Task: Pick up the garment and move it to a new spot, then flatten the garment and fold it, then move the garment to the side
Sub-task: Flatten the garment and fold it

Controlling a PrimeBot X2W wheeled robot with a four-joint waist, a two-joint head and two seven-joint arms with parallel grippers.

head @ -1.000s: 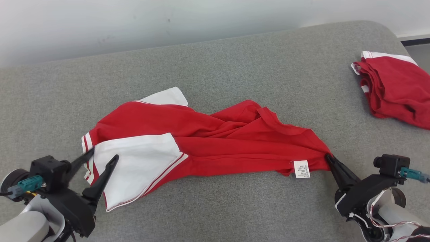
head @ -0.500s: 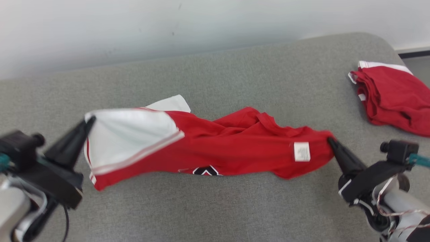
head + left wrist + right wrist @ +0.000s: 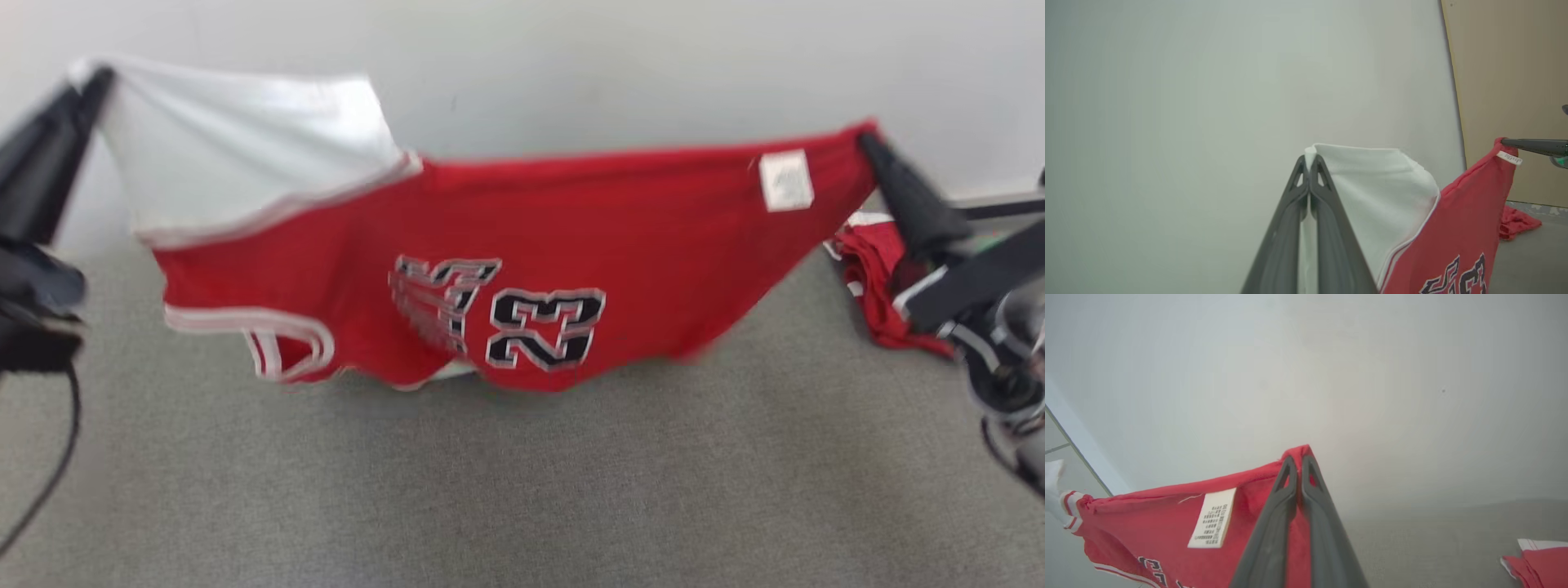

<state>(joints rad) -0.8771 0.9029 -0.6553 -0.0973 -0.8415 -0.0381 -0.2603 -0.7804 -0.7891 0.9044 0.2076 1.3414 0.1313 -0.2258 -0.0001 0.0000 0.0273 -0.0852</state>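
Note:
The garment (image 3: pixel 522 245), a red jersey with a white panel and black "23", hangs stretched in the air above the grey surface. My left gripper (image 3: pixel 96 77) is shut on its white corner at the upper left; the left wrist view shows the jaws (image 3: pixel 1309 160) pinching white cloth (image 3: pixel 1372 192). At the upper right, my right gripper (image 3: pixel 867 139) is shut on the red corner beside the white label (image 3: pixel 785 180). In the right wrist view the fingertips (image 3: pixel 1298 459) clamp red fabric (image 3: pixel 1167 514). The garment's lower edge hangs just above the surface.
A second red and white garment (image 3: pixel 878 282) lies crumpled on the grey padded surface (image 3: pixel 522 490) at the right, partly behind my right arm; it also shows as a heap (image 3: pixel 1541 559) in the right wrist view. A pale wall (image 3: pixel 571 65) stands behind.
My left gripper shut on the white corner. Both grippers then lifted the garment off the surface and stretched it wide, exposing the number. The head camera tilted up.

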